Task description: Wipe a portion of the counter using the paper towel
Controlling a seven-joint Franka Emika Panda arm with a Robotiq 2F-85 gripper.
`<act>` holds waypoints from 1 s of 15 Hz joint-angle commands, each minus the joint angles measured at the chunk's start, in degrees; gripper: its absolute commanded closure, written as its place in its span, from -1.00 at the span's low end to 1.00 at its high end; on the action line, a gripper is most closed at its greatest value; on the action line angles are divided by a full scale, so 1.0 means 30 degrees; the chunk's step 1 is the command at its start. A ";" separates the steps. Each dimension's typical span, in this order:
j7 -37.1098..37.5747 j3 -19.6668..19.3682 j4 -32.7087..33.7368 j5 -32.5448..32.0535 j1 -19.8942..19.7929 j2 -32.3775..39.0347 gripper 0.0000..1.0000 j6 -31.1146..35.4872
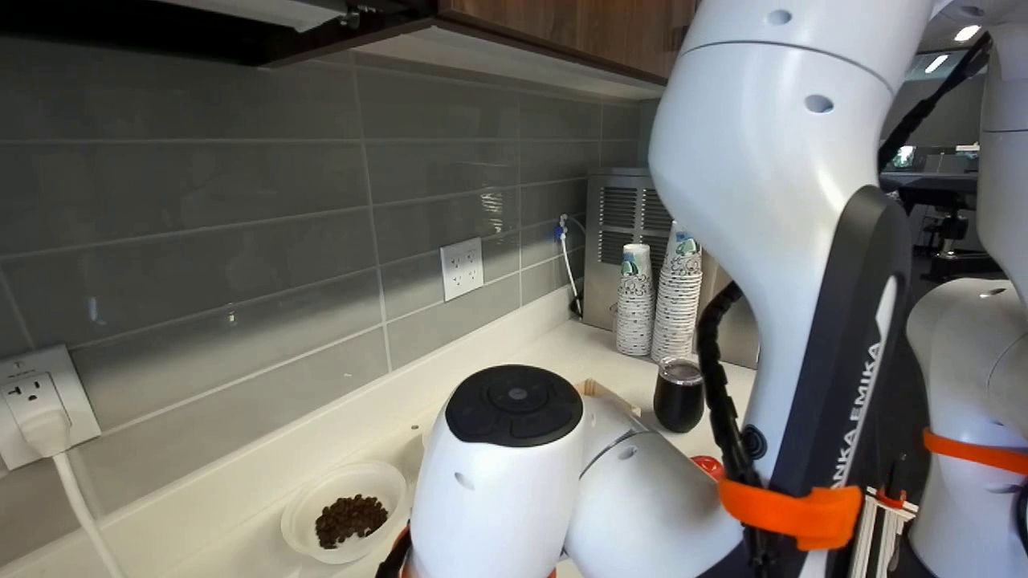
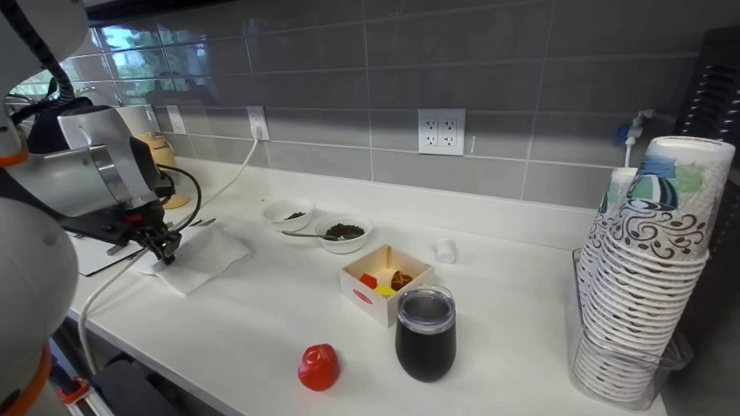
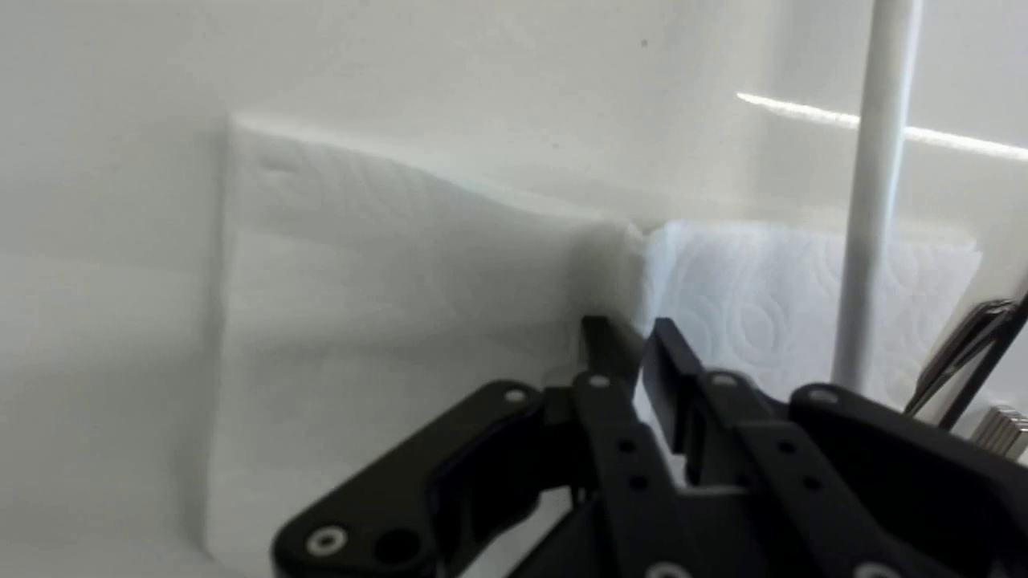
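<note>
The white paper towel (image 3: 385, 361) lies on the off-white counter (image 3: 96, 201), with a raised fold running up to my fingertips. In an exterior view the towel (image 2: 211, 254) is spread on the counter (image 2: 254, 341) at the left, below the arm. My gripper (image 3: 626, 323) points down at the towel, its jaws slightly parted with a narrow light gap between them. The towel's fold rises between and just beyond the fingertips. The gripper (image 2: 167, 254) also shows low over the towel in that exterior view. Elsewhere the arm itself hides both gripper and towel.
A white cable (image 3: 871, 201) crosses over the towel's right part, close to dark metal utensils (image 3: 972, 345). Farther along the counter are two white bowls, a wooden box (image 2: 370, 300), a black tumbler (image 2: 425, 352), a red object (image 2: 319, 368) and stacked cups (image 2: 630, 294).
</note>
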 commanded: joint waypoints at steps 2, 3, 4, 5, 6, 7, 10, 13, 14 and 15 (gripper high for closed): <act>0.1004 -0.1397 0.1267 -0.1092 0.1411 0.1371 -0.15 0.0122; 0.1042 -0.1644 0.1304 -0.1085 0.1620 0.1436 -0.28 0.0195; 0.1108 -0.1881 0.1303 -0.1052 0.1829 0.1385 -0.42 0.0240; 0.1047 -0.1997 0.1250 -0.0919 0.1899 0.1203 -0.59 0.0253; 0.0959 -0.2023 0.1182 -0.0748 0.1908 0.1002 -0.72 0.0304; 0.0837 -0.2054 0.1050 -0.0674 0.1881 0.0596 -0.90 0.0256; 0.0640 -0.2405 0.0567 -0.0971 0.2021 -0.1435 -1.00 -0.1577; -0.0017 -0.2076 -0.0039 -0.0611 0.1686 -0.3649 -1.00 -0.4179; -0.0293 -0.2004 -0.0298 -0.0461 0.1630 -0.4454 -1.00 -0.5235; -0.0582 -0.1986 -0.0564 -0.0302 0.1596 -0.5162 -1.00 -0.6054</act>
